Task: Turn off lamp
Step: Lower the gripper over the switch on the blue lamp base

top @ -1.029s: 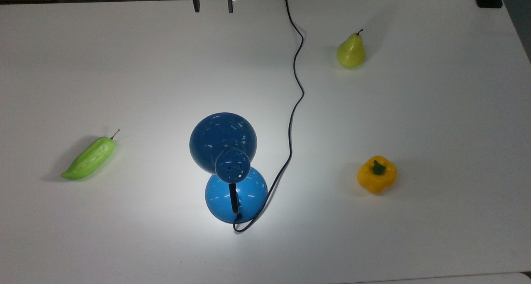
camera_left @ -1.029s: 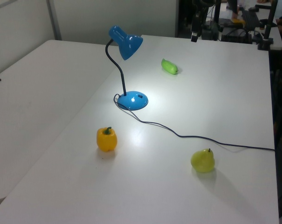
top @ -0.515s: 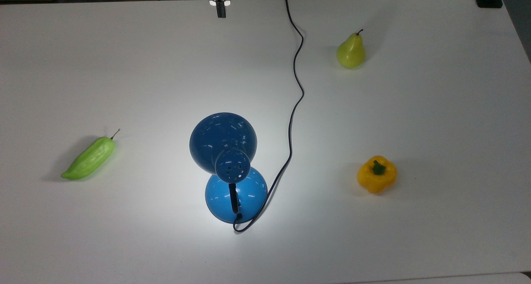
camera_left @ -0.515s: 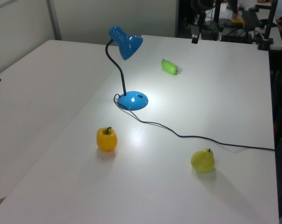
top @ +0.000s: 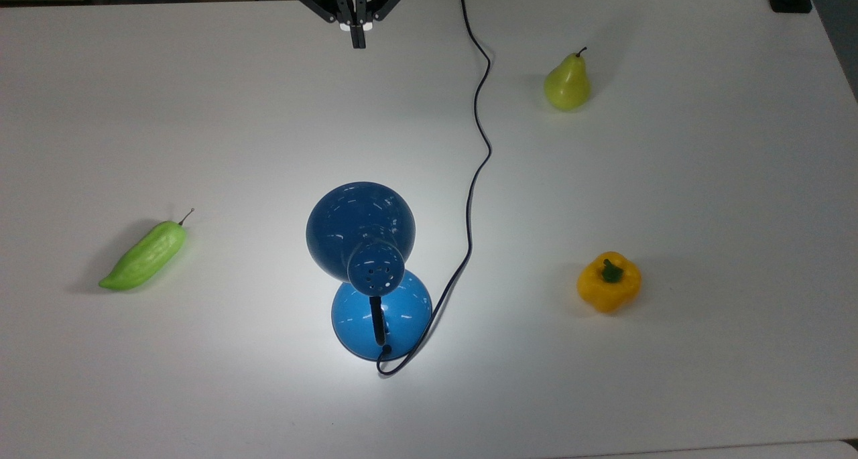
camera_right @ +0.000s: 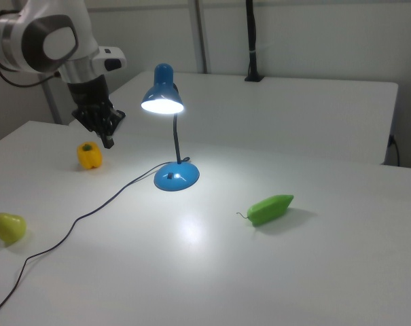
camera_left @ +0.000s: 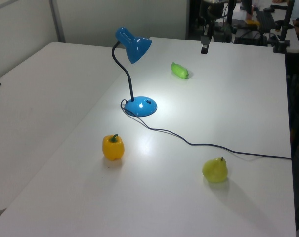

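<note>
Blue and shiny, the lamp [top: 367,258] stands near the middle of the white desk [top: 704,177]. It is on, and a bright patch of light lies on the desk around its round base [top: 395,315]. In the top view the base sits lower and the dome shade [top: 348,221] sits higher, so the lamp leans up the picture, toward the hand. In the right view the thin neck [camera_right: 176,139] goes up from the base and bends over, and the glowing shade [camera_right: 162,102] faces down. A thin black cord [top: 477,144] loops from the base and snakes off to the top edge in the top view.

On the top view's left lies a long green vegetable [top: 144,256], well apart from the lamp. On the top view's right sit a yellow pepper [top: 608,281] and, higher up, a green pear [top: 567,84].

At the top edge of the top view, the black hand [top: 358,40] hangs far from the lamp. Its two fingers are pressed together, closed on nothing. In the right view it only seems to hang just above the pepper.
</note>
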`<action>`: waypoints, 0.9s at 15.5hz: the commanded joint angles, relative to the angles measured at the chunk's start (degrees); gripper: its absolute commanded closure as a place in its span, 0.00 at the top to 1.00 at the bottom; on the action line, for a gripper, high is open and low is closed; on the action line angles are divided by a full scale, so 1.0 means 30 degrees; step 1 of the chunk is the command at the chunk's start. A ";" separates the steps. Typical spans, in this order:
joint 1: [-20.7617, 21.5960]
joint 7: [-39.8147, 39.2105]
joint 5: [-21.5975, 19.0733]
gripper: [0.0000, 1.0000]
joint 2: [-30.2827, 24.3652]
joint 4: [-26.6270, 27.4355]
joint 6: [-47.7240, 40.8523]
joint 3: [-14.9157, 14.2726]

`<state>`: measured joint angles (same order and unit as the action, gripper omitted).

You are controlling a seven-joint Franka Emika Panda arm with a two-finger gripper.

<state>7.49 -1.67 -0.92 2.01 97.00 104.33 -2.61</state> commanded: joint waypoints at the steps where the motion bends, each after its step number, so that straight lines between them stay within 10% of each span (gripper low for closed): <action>1: -0.0124 -0.0500 -0.0103 0.00 0.0764 0.0711 0.2484 -0.0010; 14: 0.0052 -0.0323 0.0161 0.00 0.4835 0.1562 1.1419 -0.0010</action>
<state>7.47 -1.78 -0.81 14.64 101.21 133.16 -2.62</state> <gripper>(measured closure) 0.991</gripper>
